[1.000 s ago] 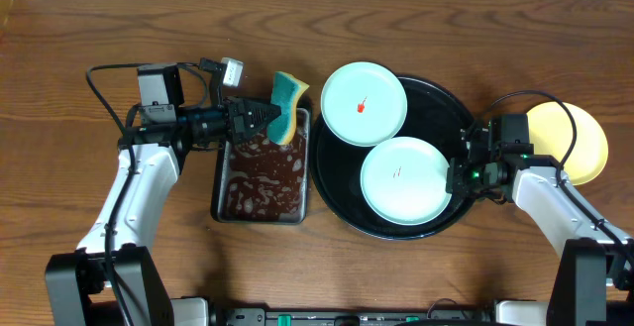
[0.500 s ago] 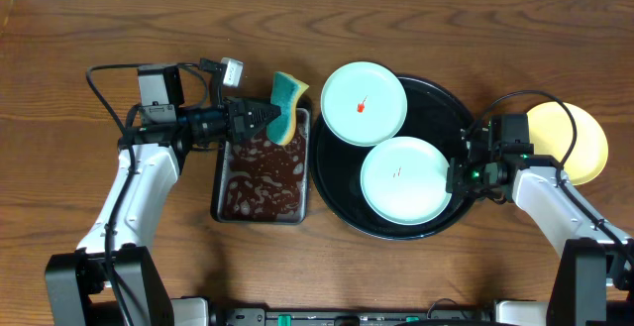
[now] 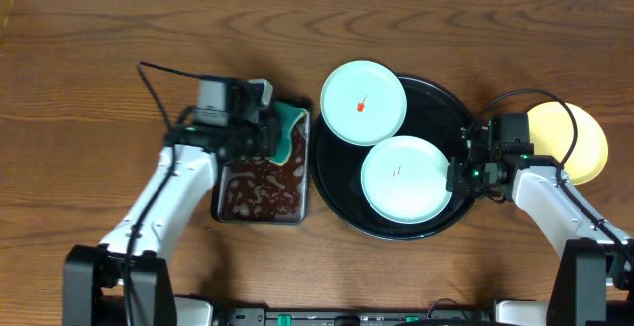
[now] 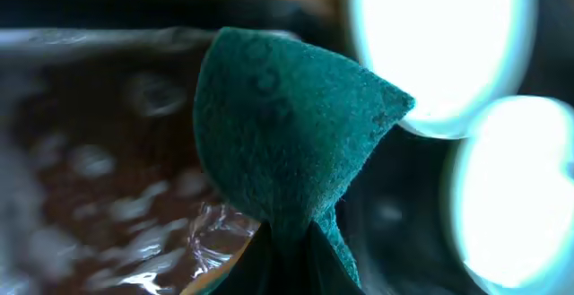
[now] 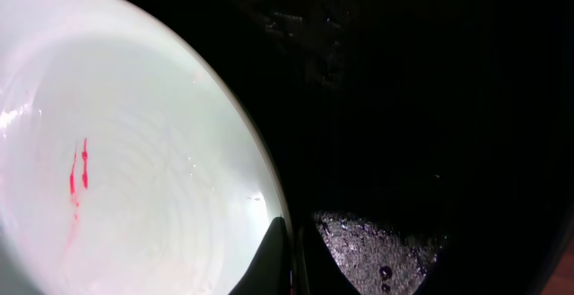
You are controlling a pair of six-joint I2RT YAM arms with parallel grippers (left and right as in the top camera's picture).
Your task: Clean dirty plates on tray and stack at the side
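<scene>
Left fingers (image 4: 260, 273) swung sponge (image 4: 287, 134) over pan (image 3: 217, 187), beside tray (image 3: 342, 205) rim.

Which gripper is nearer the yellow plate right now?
Right. The right gripper is at the tray rim nearest the yellow plate; the left gripper holds a sponge over the pan, beyond the tray.

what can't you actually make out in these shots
- Left gripper: in the overhead view it is hidden under its wrist camera. The left wrist view shows only dark finger slivers under the sponge.
- Pan contents: blurred in the left wrist view.
- Yellow plate: in the overhead view its left part is covered by the right arm.
- Right gripper: in the right wrist view its fingers are cut off by the bottom edge, so a pinch on the near plate is unclear.
</scene>
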